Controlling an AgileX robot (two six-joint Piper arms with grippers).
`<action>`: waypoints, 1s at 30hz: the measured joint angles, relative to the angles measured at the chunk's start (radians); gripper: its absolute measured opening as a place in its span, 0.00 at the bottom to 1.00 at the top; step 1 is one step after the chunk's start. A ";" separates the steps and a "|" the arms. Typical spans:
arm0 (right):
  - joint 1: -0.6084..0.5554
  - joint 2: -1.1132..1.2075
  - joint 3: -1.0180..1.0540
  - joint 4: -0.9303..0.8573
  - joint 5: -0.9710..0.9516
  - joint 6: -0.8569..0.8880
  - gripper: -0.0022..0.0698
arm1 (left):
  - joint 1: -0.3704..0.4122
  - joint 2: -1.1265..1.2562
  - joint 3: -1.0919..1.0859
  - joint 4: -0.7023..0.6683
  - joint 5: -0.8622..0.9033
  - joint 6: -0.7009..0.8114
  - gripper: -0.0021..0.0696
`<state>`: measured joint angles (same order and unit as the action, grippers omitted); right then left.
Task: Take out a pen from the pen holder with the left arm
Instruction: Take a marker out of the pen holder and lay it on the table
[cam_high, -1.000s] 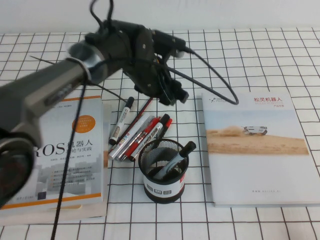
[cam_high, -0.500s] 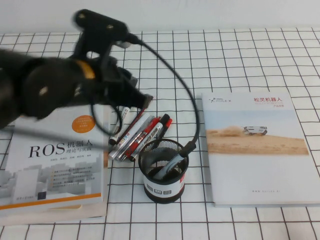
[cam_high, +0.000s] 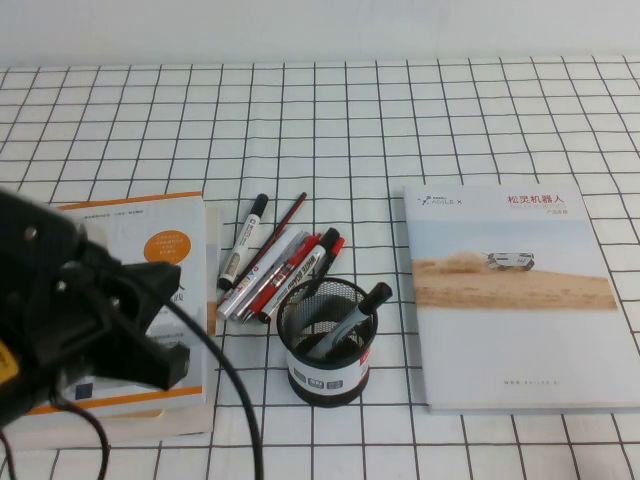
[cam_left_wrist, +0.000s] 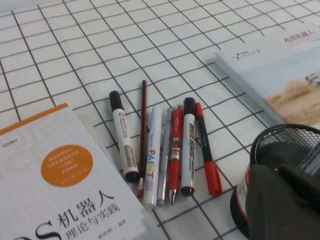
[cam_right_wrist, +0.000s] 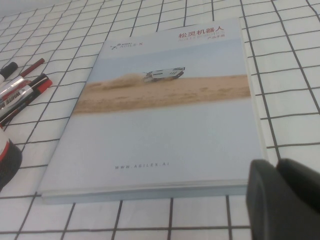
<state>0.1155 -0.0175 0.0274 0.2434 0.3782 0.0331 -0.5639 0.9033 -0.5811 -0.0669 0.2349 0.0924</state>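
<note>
While one black marker (cam_high: 352, 318) leans inside the mesh pen holder (cam_high: 325, 375), we count a row of pens (cam_high: 275, 265) lying flat on the table (cam_high: 400, 110) just beside it, between the holder and the orange-and-white book (cam_high: 150, 225). We see the left arm (cam_high: 70, 310) low at the near left, over that book and apart from the holder. The left gripper (cam_left_wrist: 278, 172) has its jaws pressed together. Only its dark tip shows at the edge of the wrist view, so we can only say it seems to hold nothing.

We judge the task done or nearly so: pens lie outside the holder and none is in the grip, though we cannot say which of them came out of it. At most, parking the arm looks left.

The right gripper (cam_right_wrist: 280, 172) hangs near the front edge of the desert-cover booklet (cam_high: 510, 320), well apart from the pens. We cannot tell whether it is apart or together.
</note>
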 joint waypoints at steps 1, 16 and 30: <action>0.000 0.000 0.000 0.000 0.000 0.000 0.01 | 0.000 -0.014 0.014 0.000 0.002 0.000 0.03; 0.000 0.000 0.000 0.000 0.000 0.000 0.01 | 0.030 -0.150 0.192 0.042 -0.158 0.005 0.03; 0.000 0.000 0.000 0.000 0.000 0.000 0.01 | 0.418 -0.716 0.567 -0.044 -0.297 0.037 0.02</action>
<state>0.1155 -0.0175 0.0274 0.2434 0.3782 0.0331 -0.1455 0.1871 -0.0142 -0.1104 -0.0619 0.1294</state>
